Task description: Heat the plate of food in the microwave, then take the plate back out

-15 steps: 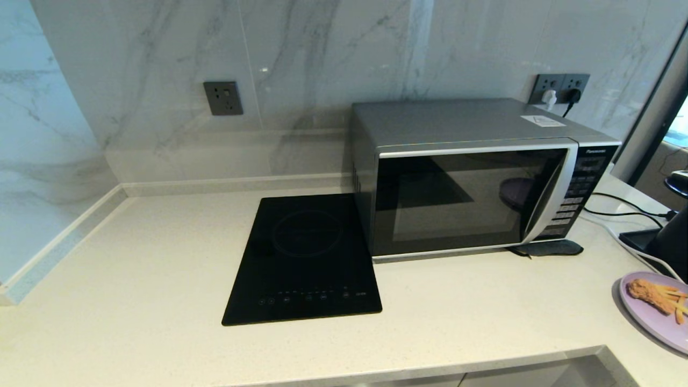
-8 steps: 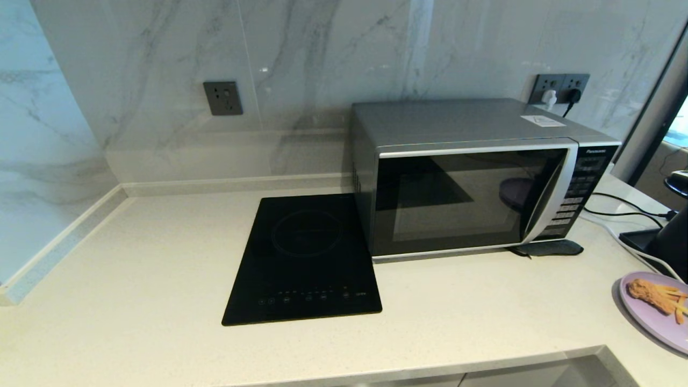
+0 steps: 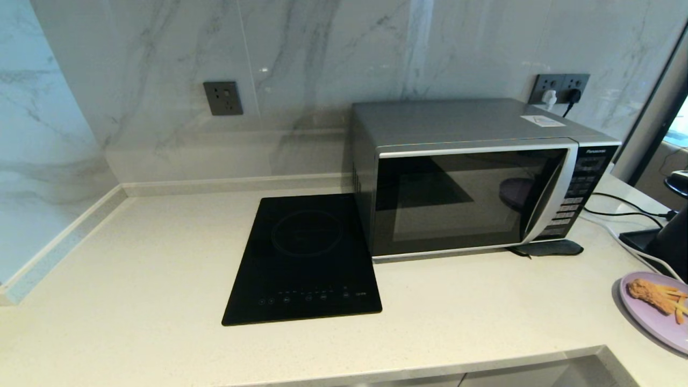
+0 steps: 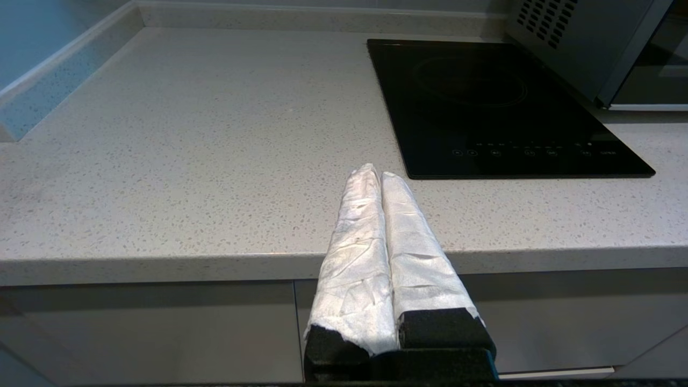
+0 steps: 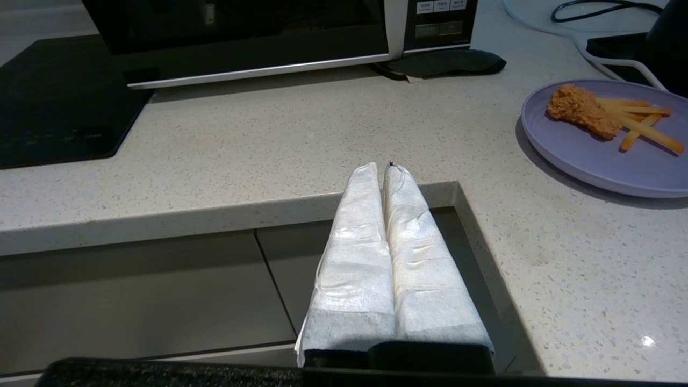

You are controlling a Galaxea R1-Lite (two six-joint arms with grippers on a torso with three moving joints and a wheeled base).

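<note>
Nothing started yet: microwave (image 3: 473,183) door closed, plate of food (image 5: 607,140) waiting at the desk's (image 3: 161,258) right edge, left gripper (image 4: 376,174) and right gripper (image 5: 379,169) held well above the counter, jaws pressed together, empty.

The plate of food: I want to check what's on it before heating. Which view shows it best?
The right wrist view: the plate of food lies nearly whole on the counter, with the fried piece and fries distinct. The head view catches it cut off at the frame's right edge. The left wrist view does not show it.
</note>
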